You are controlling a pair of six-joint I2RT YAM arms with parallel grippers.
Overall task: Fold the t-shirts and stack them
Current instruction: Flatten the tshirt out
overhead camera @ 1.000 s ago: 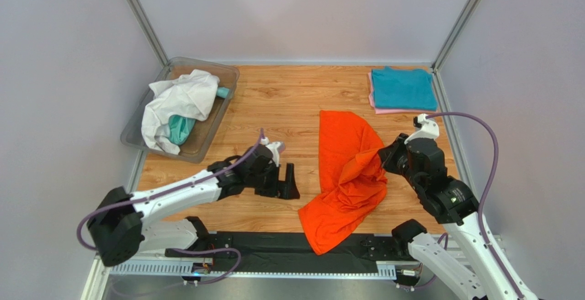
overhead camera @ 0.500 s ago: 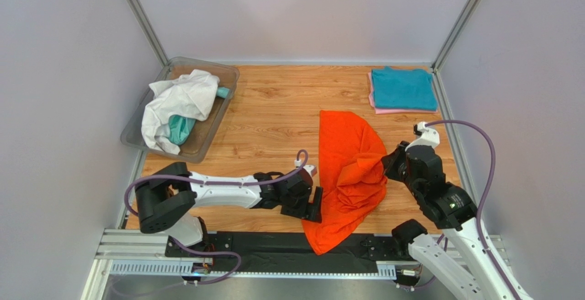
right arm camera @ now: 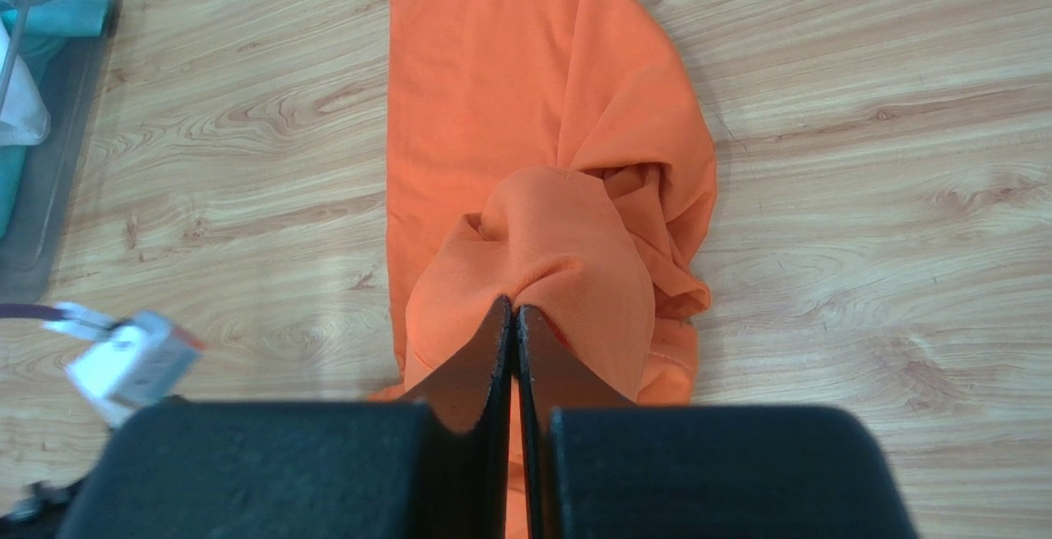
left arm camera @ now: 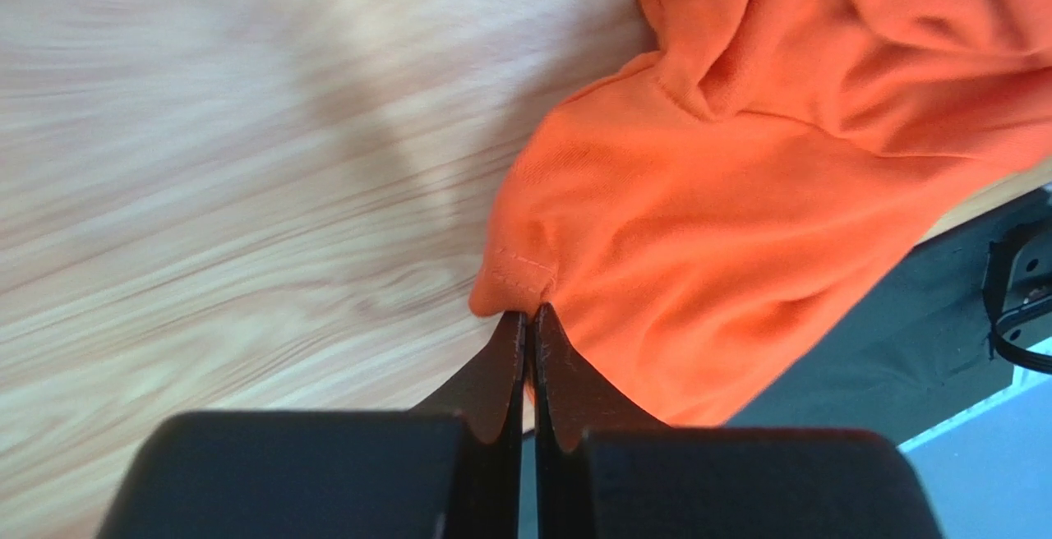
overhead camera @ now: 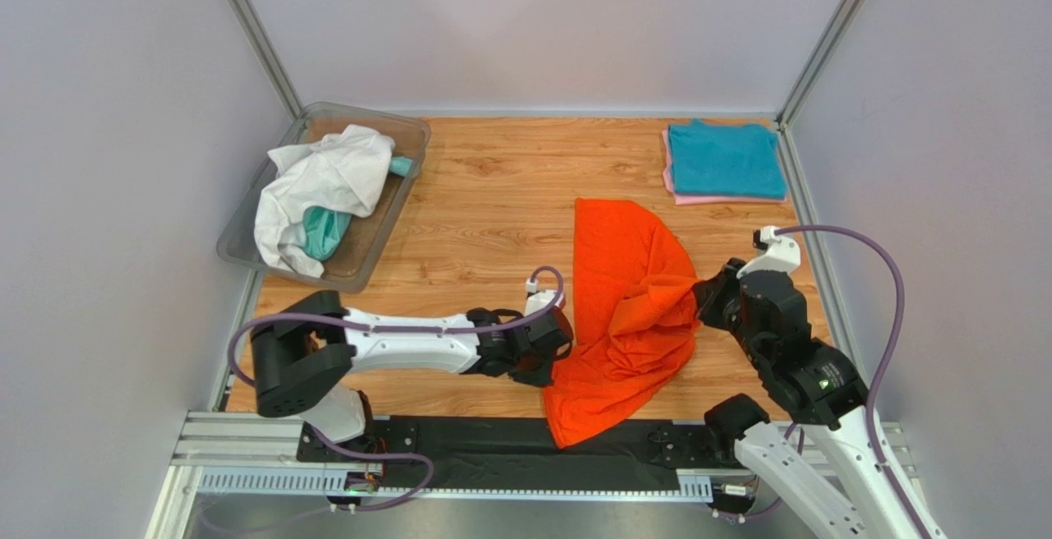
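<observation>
Item: orange t-shirt (overhead camera: pixel 624 317), crumpled, right of centre on the wooden table (overhead camera: pixel 519 194), near end overhanging the table's front edge.

Left gripper (left arm camera: pixel 531 317): jaws pressed together on the shirt's stitched hem corner.

Right gripper (right arm camera: pixel 513 311): jaws pinched tight on a raised bunch of the same shirt. Two grips at opposite sides were probably meant for pulling the cloth flat before folding.

Stack: folded teal t-shirt (overhead camera: pixel 725 157) on a pink t-shirt (overhead camera: pixel 710 199), far right corner.

Change: a second earlier the left gripper stood open, near the shirt; it had since reached the hem and closed.
</observation>
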